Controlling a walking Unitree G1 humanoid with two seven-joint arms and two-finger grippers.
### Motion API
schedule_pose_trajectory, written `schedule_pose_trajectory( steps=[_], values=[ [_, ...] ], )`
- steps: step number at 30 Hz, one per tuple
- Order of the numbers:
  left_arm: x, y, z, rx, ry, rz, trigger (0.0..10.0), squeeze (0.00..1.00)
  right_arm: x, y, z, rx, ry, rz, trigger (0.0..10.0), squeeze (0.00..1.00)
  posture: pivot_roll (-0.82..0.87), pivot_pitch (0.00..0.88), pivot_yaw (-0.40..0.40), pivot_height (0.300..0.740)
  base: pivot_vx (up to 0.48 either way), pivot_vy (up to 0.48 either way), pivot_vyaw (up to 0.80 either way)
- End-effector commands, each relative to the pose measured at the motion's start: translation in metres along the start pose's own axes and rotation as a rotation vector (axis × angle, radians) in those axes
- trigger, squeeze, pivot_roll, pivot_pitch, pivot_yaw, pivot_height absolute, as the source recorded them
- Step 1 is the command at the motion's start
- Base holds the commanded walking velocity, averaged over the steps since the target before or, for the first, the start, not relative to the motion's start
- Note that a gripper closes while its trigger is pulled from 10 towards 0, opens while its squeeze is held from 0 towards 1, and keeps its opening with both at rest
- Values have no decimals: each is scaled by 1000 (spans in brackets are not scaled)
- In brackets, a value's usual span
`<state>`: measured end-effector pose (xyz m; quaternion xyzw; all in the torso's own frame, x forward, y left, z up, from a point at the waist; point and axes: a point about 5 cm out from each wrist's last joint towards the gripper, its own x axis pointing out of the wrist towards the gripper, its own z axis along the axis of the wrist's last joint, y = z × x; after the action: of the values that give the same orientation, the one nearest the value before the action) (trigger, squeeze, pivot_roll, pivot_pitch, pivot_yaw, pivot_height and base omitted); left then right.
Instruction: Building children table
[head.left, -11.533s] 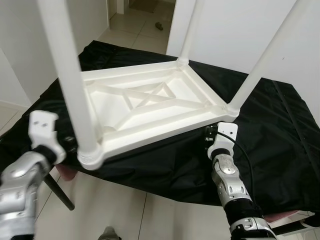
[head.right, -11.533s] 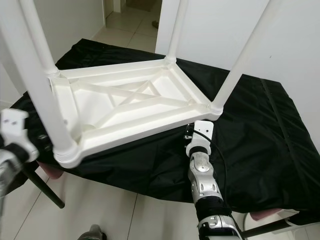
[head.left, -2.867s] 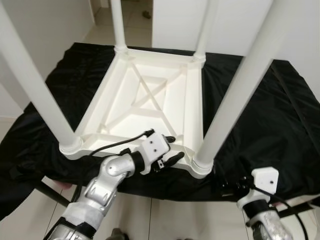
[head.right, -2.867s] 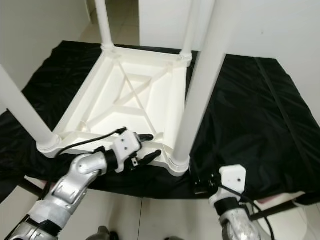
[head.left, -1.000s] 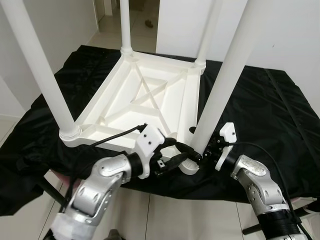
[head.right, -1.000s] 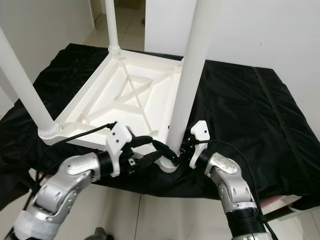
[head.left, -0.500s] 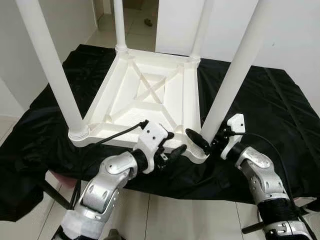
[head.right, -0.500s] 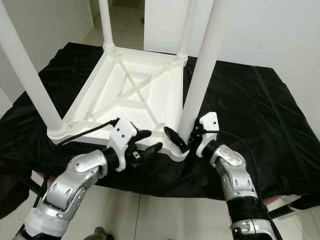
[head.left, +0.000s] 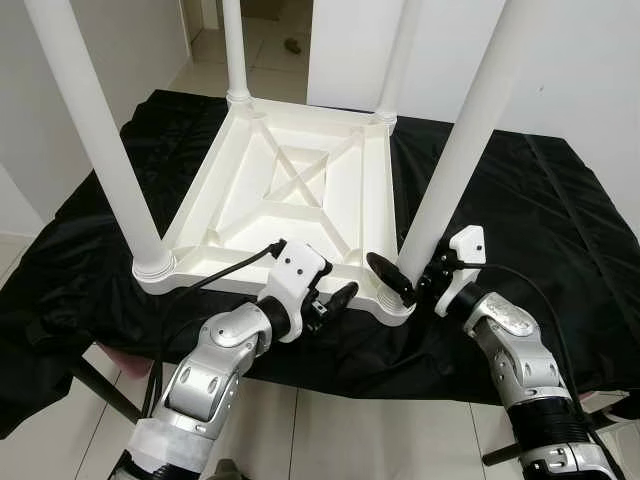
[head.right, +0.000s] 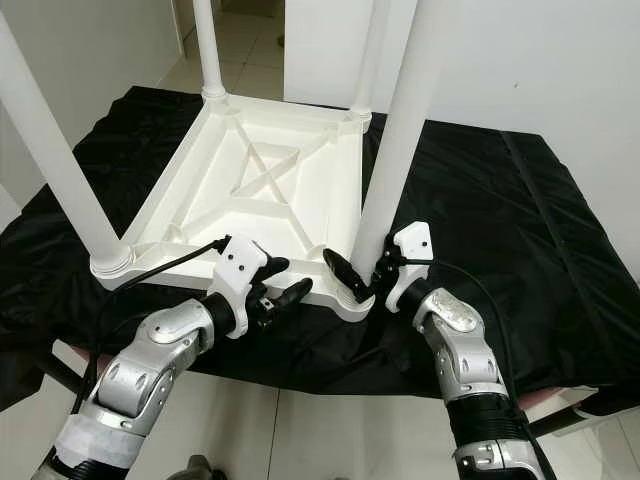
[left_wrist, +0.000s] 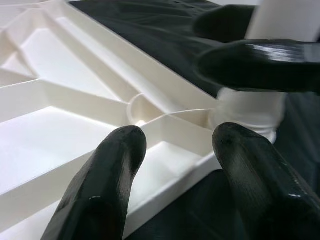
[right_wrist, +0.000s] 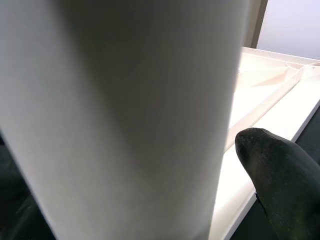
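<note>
While the white plastic table (head.left: 300, 190) lies upside down on the black cloth (head.left: 540, 220), all four legs pointing up, both grippers work at its near right corner. The right gripper (head.left: 400, 283) has its fingers spread around the base of the near right leg (head.left: 455, 150), one finger on the inner side and the leg close against the wrist camera, seemingly to steady or seat that leg in its socket (left_wrist: 247, 112); whether the fingers actually press the leg cannot be told. The left gripper (head.left: 330, 300) sits at the near edge of the tabletop frame just beside that corner, its two fingers (left_wrist: 107, 175) parted over the rim and gripping nothing, probably to hold the frame down against the push. The cloth covers a low work surface with dark metal legs (head.left: 100, 385), hanging wrinkled over its front. Beyond are pale floor tiles (head.left: 285, 80), white walls (head.left: 560, 70) and an open doorway.
</note>
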<state>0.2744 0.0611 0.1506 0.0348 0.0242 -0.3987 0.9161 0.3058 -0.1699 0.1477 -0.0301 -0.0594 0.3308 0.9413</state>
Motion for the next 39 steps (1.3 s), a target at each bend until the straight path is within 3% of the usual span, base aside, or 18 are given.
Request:
schedule_pose_trajectory(
  steps=[1, 5, 6, 8, 9, 17, 22, 25, 26, 27, 28, 32, 33, 39],
  values=[
    [0, 9, -2, 10, 17, 145, 10000, 0, -2, 2, -2, -2, 0, -11, 10000, 0, 18, 12, -37, 740, 0, 0, 0],
    [-1, 12, -3, 40, 23, 170, 10000, 0, -7, 3, -8, -8, 35, -40, 10000, 0, 21, 7, -41, 740, 0, 0, 0],
    [-1, 14, -4, 58, 29, 182, 10000, 0, -9, 2, -9, -17, 43, -66, 4000, 0, 20, 5, -42, 740, 0, 0, 0],
    [-1, 15, -5, 69, 32, 190, 10000, 0, -10, 1, -10, -25, 47, -83, 4000, 0, 21, 3, -43, 740, 0, 0, 0],
    [-1, 16, -6, 84, 36, 198, 10000, 0, -11, 0, -11, -26, 56, -105, 0, 0, 22, 2, -43, 740, 0, 0, 0],
    [0, 14, -6, 88, 29, 201, 10000, 0, -10, 5, -9, -21, 49, -239, 0, 0, 26, 0, -55, 740, 0, 0, 0],
    [1, 10, -8, 104, 33, 191, 10000, 0, -5, 14, -6, 40, 50, -364, 0, 0, 30, 0, -63, 740, 0, 0, 0],
    [2, 7, -7, 107, 18, 176, 10000, 0, -5, 12, -11, 92, 80, -611, 0, 0, 30, 0, -67, 740, 0, 0, 0],
    [2, 7, -7, 107, 18, 176, 10000, 0, -5, 12, -11, 92, 80, -611, 0, 0, 30, 0, -67, 740, 0, 0, 0],
    [3, 3, -6, 92, 1, 155, 10000, 0, -7, 13, -19, 113, 130, -761, 0, 0, 28, 0, -67, 740, 0, 0, 0],
    [3, 2, -5, 84, -7, 144, 10000, 0, -8, 15, -22, 120, 149, -810, 0, 0, 28, 0, -67, 740, 0, 0, 0],
    [4, -3, -4, 74, -21, 118, 10000, 0, -7, 21, -28, 164, 161, -859, 0, 0, 27, 0, -66, 740, 0, 0, 0],
    [4, -6, -4, 75, -27, 101, 10000, 0, -1, 29, -29, 194, 162, -850, 0, 0, 25, 0, -67, 740, 0, 0, 0],
    [4, -9, -5, 87, -24, 92, 10000, 0, 2, 34, -27, 196, 163, -820, 0, 0, 27, 0, -73, 740, 0, 0, 0]
  ],
)
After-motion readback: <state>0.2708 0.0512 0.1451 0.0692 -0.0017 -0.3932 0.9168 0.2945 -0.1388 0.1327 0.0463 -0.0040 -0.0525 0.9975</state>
